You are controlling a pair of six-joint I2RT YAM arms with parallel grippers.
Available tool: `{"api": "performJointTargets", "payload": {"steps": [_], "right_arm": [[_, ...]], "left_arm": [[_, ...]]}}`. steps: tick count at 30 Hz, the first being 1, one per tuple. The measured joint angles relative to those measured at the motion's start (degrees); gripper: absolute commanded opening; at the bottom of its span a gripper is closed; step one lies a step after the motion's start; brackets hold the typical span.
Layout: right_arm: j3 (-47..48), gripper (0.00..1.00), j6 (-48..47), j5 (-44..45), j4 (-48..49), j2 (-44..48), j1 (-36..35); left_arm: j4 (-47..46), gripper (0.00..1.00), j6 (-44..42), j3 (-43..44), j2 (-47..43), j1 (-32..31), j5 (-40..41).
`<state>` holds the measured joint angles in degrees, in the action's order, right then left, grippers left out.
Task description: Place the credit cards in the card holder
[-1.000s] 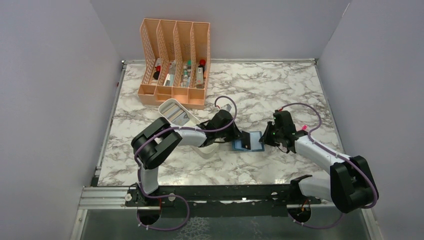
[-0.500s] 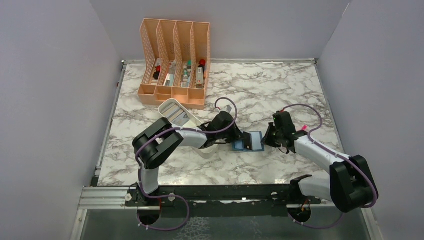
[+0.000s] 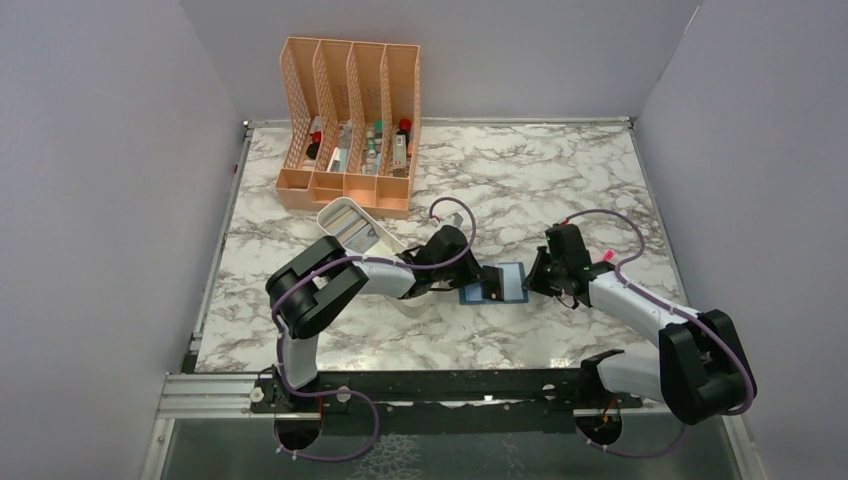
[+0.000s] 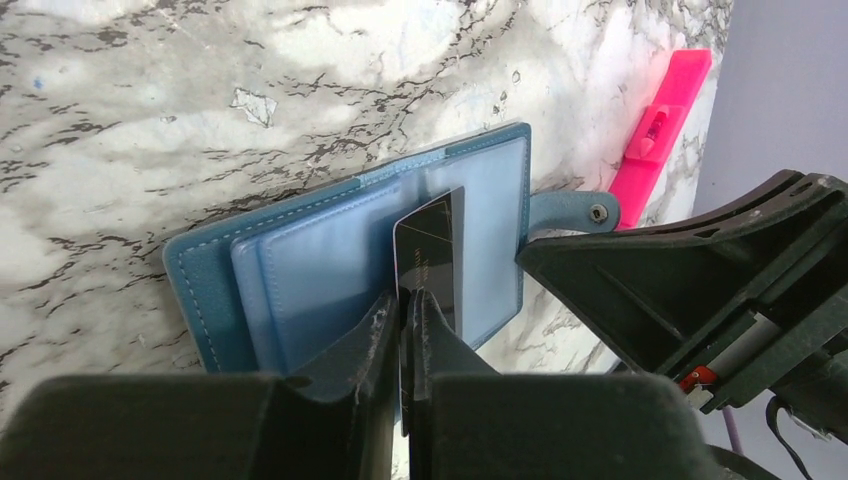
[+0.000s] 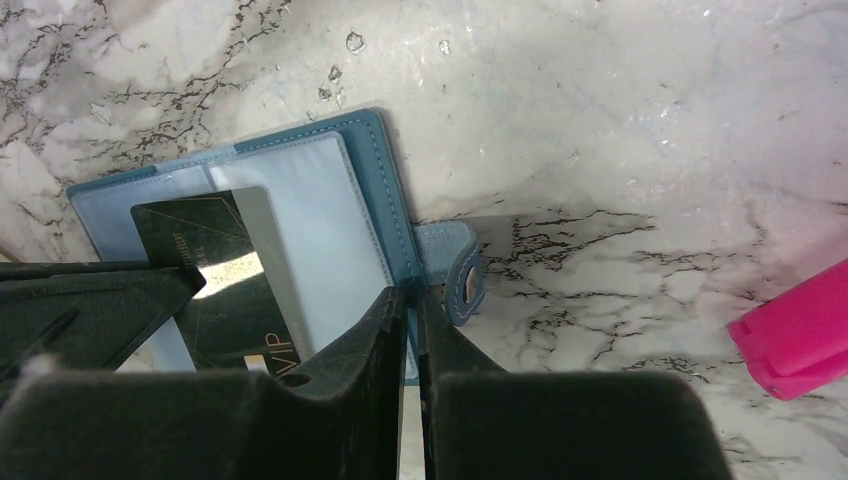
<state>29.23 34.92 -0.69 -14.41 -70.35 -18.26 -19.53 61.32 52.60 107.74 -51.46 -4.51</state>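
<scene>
Your left gripper [image 4: 405, 300] pinches a dark credit card [image 4: 435, 245] by its near edge, nose on the open card holder [image 4: 300, 280] lying between the grippers. The card looks stiff, thin and slick, so that edge suits it. Your right gripper [image 5: 412, 300] clamps the holder's soft edge.

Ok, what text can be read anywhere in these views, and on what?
"VIP": on the black card lying against the open card holder.
Small gold print near that card's other end: too blurred to read.
Labels on the bottles in the peach organizer: too small to read.
</scene>
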Motion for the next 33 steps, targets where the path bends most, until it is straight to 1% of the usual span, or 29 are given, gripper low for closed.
{"api": "performJointTargets", "payload": {"steps": [3, 6, 12, 16, 24, 27, 33], "right_arm": [[-0.02, 0.13, 0.0, 0.0, 0.0, 0.0, 0.0], [-0.02, 0.13, 0.0, 0.0, 0.0, 0.0, 0.0], [-0.07, 0.13, -0.02, 0.0, 0.04, 0.0, 0.0], [-0.07, 0.13, -0.02, 0.0, 0.07, 0.0, 0.0], [-0.07, 0.13, -0.02, -0.02, 0.04, 0.0, 0.0], [-0.07, 0.14, -0.02, -0.02, 0.0, 0.09, 0.0], [-0.04, 0.14, -0.02, -0.04, -0.37, 1.79, 0.0]], "left_arm": [[0.13, 0.02, -0.24, 0.33, 0.0, -0.04, 0.22], [0.2, 0.0, -0.24, 1.07, 0.09, -0.04, 0.55], [0.2, 0.0, 0.09, 1.4, 0.11, -0.42, 2.03], [0.33, 0.07, 0.31, 1.92, 0.5, -0.9, 2.73], [0.35, 0.32, 0.13, 2.49, 1.81, -1.99, 4.0], [0.59, 0.36, -0.33, 2.82, 1.68, -2.21, 4.24], [2.49, 0.38, -1.64, 3.89, 1.33, -2.29, 5.16]]}}
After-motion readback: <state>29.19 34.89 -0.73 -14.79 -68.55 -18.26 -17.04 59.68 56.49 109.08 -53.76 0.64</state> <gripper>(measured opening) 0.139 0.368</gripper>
